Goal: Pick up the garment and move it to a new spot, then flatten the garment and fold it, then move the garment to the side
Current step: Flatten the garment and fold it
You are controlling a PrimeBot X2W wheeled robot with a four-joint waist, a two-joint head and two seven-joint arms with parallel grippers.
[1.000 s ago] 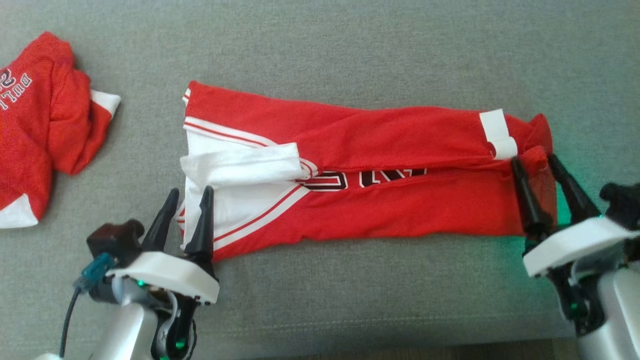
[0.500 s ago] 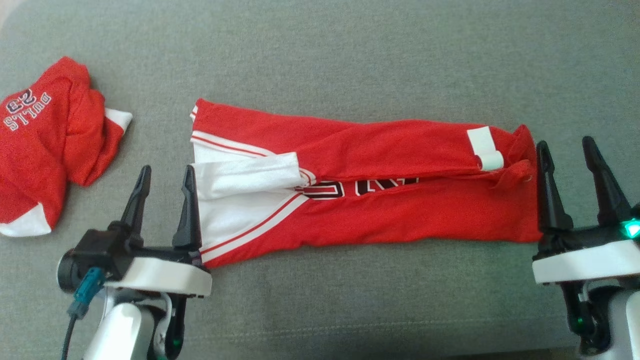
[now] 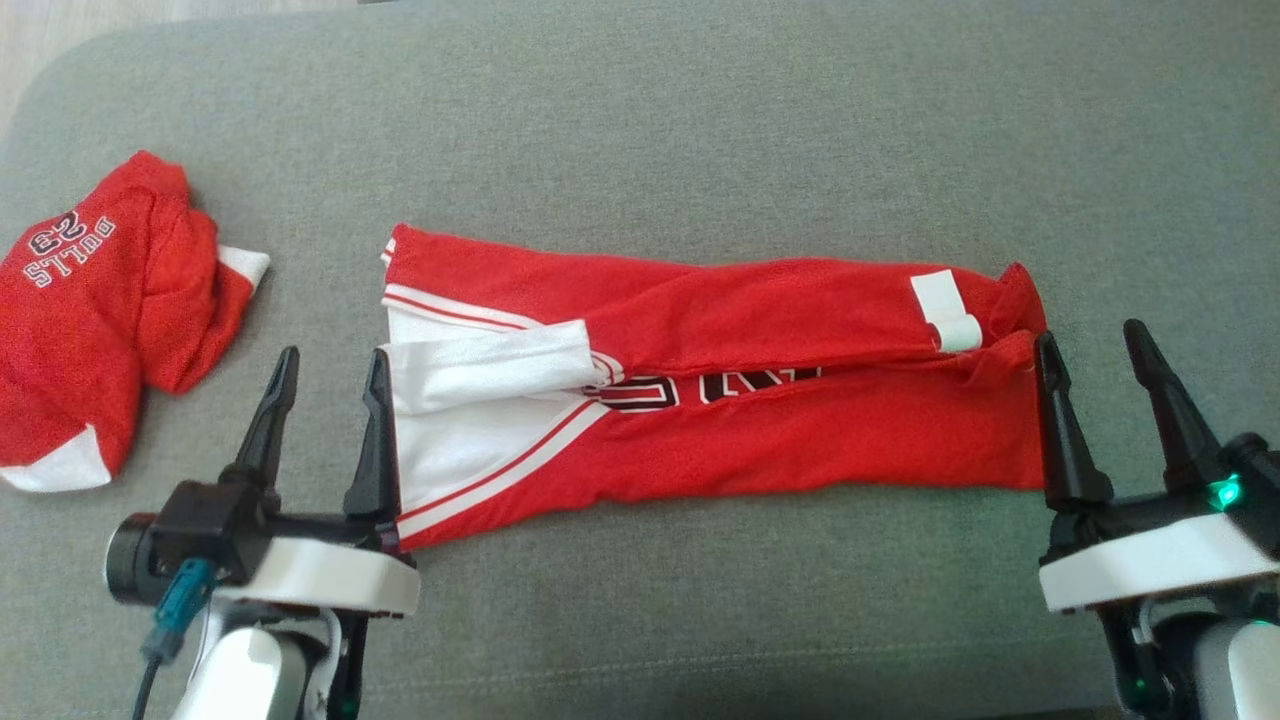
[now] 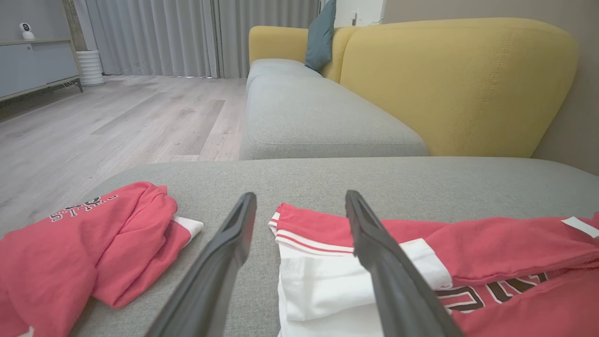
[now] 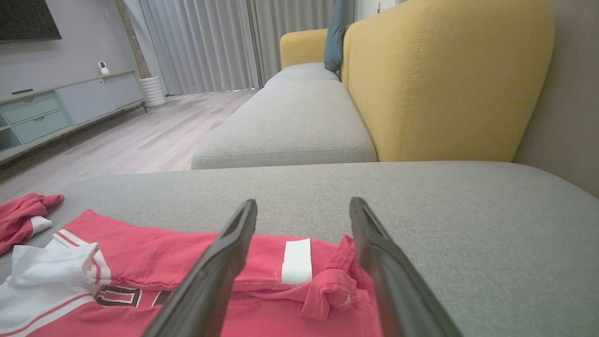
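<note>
- Left hand (image 3: 334,352) sits at the near left, fingers spread wide and holding nothing; its outer finger is over bare grey seat (image 3: 700,120) and its inner finger runs along the garment's left edge, possibly brushing the cloth, though that is hard to tell.
- Right hand (image 3: 1090,330) sits at the near right, equally wide open and empty, with its inner finger just beside the garment's right end.
- Between the two hands lies the garment (image 3: 760,440), a red jersey folded lengthwise into a long band across the seat.
- At its left end is a white panel (image 3: 480,380) edged with red stripes; one white flap is turned over on top.
- Black lettering (image 3: 700,385) shows along the seam where the two folded halves meet.
- Near the right end is a small white label (image 3: 945,310), beside a bunched red corner.
- Well apart to the far left, a second red jersey (image 3: 90,330) lies crumpled on the same seat.
- Beyond, from the right wrist, stand a yellow sofa back (image 5: 444,79), a teal pillow (image 5: 336,35) and a pale wooden floor (image 5: 154,135).
</note>
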